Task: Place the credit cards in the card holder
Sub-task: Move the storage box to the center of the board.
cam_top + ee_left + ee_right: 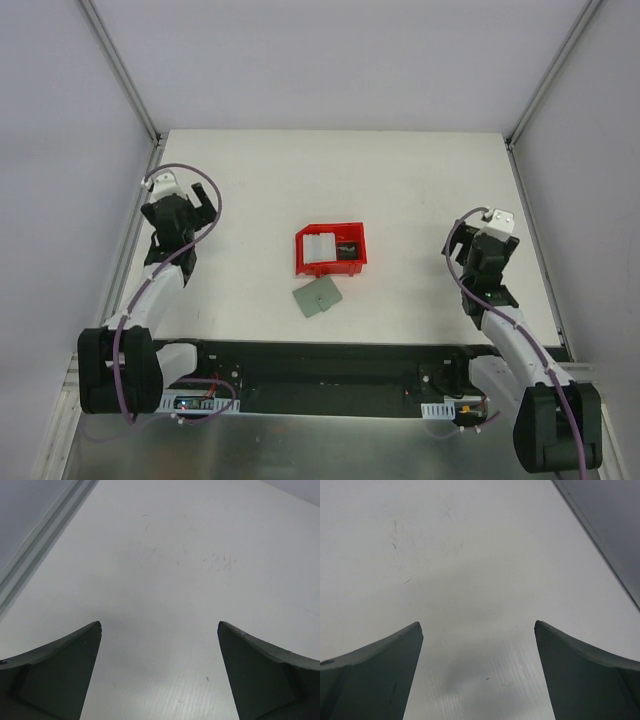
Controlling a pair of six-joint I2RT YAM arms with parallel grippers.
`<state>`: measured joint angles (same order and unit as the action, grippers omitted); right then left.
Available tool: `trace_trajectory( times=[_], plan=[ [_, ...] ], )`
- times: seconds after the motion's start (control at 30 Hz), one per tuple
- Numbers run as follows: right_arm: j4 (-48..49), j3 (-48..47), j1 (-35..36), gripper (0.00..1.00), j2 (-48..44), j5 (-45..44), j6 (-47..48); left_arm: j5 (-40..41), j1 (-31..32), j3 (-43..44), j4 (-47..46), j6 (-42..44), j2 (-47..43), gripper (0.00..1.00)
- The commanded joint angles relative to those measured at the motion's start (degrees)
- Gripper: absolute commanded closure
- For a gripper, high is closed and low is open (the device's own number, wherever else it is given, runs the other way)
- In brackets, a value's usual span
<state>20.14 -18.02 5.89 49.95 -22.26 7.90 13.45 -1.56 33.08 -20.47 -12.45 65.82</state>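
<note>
Cards point(321, 246) lie in bin point(331, 228), centre. Wallet point(318, 298) flat, just beside bin at its 7 o'clock. Cards likely thin, stiff, slick, light: pinch exposed edge. Left gripper point(160, 625) at 9 o'clock, right gripper point(478, 625) at 3 o'clock: jaws apart, empty.

Near the middle of the table point(420, 180), a plastic bin point(331, 269) holds the credit cards point(320, 248). The card holder point(318, 298) lies flat on the table just before the bin, toward the near edge.
</note>
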Motion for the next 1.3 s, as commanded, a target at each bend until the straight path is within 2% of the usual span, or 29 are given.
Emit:
trace_trajectory(
  times=[0.0, 0.07, 0.17, 0.3, 0.4, 0.6, 0.83, 0.93, 1.13, 1.2, 1.27],
  plan=[
    [-16.9, -11.0, 0.3, 0.04, 0.7, -0.8, -9.8, -3.2, 0.1, 0.9, 14.0, -8.8, -5.2, 0.01],
    [-24.2, -15.4, 0.2, 0.04, 1.2, 0.8, -11.9, -4.7, 0.0, -0.6, 14.5, -15.2, -8.1, 0.01],
    [-26.9, -17.4, 0.2, 0.04, 1.4, 4.2, -12.7, -7.8, -0.3, -1.1, 15.5, -21.6, -11.1, 0.01],
    [-27.5, -18.7, 0.2, 0.04, 0.3, 19.7, -9.9, -13.4, -0.7, -0.6, 17.1, -22.7, -13.3, 0.01],
    [-27.3, -18.9, 0.3, 0.04, 0.7, 30.1, -11.4, -23.1, -0.7, 0.0, 17.3, -21.4, -11.9, 0.01],
    [-24.7, -20.8, 3.4, 0.01, 5.5, 39.5, -18.3, -36.0, -0.5, -2.5, 12.8, -22.0, -7.4, 0.01],
    [-22.9, -25.0, 14.0, 0.12, 15.2, 36.2, -22.8, -38.8, 1.4, -5.3, 7.4, -21.8, -3.1, 0.03],
    [-20.4, -25.6, 17.0, 0.18, 18.2, 35.4, -24.9, -39.3, 4.8, -5.7, 5.6, -21.9, -0.8, 0.04],
    [-20.4, -28.9, 19.5, 0.28, 24.6, 34.4, -26.4, -38.0, 11.4, -4.1, 3.2, -21.9, 4.0, 0.05],
    [-20.4, -29.5, 19.9, 0.27, 26.1, 34.7, -26.3, -38.1, 13.0, -3.3, 2.7, -22.1, 5.6, 0.06],
    [-18.6, -30.0, 20.4, 0.35, 27.6, 34.2, -26.2, -38.1, 14.0, -2.8, 1.8, -22.4, 7.0, 0.06]
  ],
)
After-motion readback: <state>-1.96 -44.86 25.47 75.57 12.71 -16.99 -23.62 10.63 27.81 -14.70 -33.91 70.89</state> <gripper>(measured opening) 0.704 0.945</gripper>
